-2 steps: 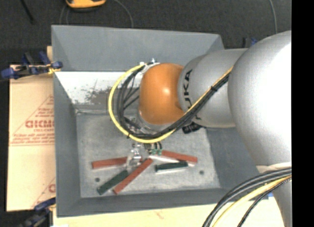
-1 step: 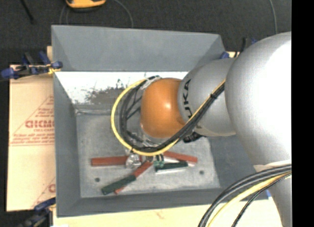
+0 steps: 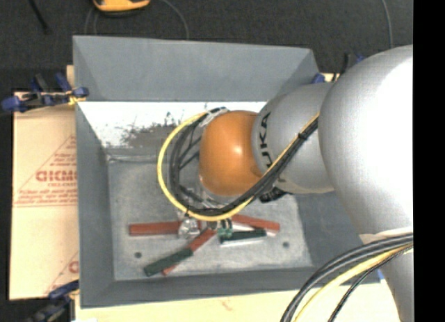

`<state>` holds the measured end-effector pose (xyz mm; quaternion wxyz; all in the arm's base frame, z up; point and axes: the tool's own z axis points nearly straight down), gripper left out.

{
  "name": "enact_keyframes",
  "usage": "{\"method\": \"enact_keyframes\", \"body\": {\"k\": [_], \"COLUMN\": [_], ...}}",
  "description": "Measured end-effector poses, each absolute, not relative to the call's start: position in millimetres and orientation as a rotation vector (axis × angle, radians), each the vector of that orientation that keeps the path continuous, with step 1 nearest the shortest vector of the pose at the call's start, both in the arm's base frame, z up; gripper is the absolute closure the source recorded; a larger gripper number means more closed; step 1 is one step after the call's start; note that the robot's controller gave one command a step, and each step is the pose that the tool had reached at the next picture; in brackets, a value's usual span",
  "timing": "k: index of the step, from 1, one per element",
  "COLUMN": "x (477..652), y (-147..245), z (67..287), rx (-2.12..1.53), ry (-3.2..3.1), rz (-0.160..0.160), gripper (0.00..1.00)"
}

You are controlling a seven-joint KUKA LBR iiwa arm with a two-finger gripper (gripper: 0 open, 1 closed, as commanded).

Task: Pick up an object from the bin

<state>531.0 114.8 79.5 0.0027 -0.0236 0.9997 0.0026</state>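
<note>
Top view of the grey metal bin (image 3: 94,195), with the arm (image 3: 348,147) entering from the right and bending down toward the bin floor. An orange cover (image 3: 226,150) on the wrist, ringed by looped yellow and black cables (image 3: 167,174), screens most of the tool beneath it. The pincer (image 3: 189,227) shows as a small metallic tip low over the floor, near the front of the bin and about midway across it. Whether the pincer is apart or together cannot be told, and no object can be seen clamped in it. Three groups of things lie close about the tip. A reddish-brown stick (image 3: 154,228) lies flat and nearly level to its left, with its right end just beside the tip. A green-and-red stick (image 3: 170,261) runs on a slant from the front left up to the tip, green end toward the front wall. A small cluster of red, white and green pieces (image 3: 247,232) lies just to its right. Whether the tip touches any of them cannot be told.
</note>
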Motion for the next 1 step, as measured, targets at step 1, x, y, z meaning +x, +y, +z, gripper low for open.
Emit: {"method": "enact_keyframes", "body": {"k": [1], "x": [537.2], "y": [103.0], "z": [217.3], "rx": [-0.003], "ry": [3.138], "rz": [0.002], "gripper": [1.0]}}
